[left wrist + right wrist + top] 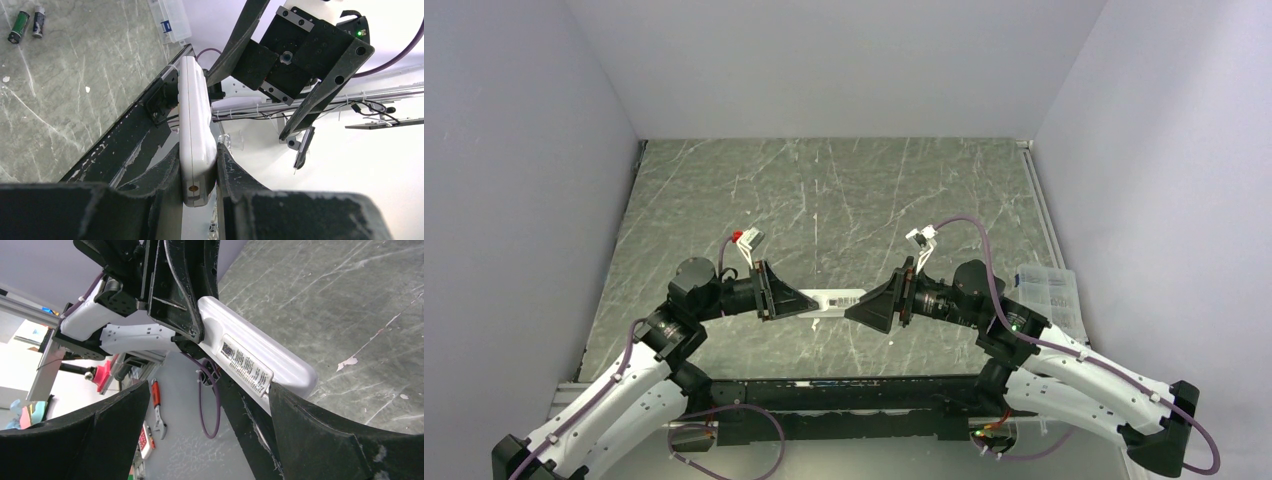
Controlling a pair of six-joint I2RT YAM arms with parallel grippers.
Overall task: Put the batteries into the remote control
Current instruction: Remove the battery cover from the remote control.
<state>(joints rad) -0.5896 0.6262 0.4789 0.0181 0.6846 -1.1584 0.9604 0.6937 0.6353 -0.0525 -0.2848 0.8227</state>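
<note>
The white remote control (836,298) is held off the table, level, between the two arms. My left gripper (796,300) is shut on one end of it, and in the left wrist view both fingers press its flat sides (197,145). My right gripper (862,308) faces the other end and is open, jaws wide apart (209,390). The remote control's labelled face (247,364) runs down to the right finger (340,440), and its rounded end lies just outside that finger's tip. Two batteries (27,25) lie side by side on the table.
A clear plastic box (1050,296) stands at the table's right edge beside the right arm, also seen as the box (170,20) in the left wrist view. The black base rail (844,392) runs along the near edge. White walls close in the grey marbled table (844,190).
</note>
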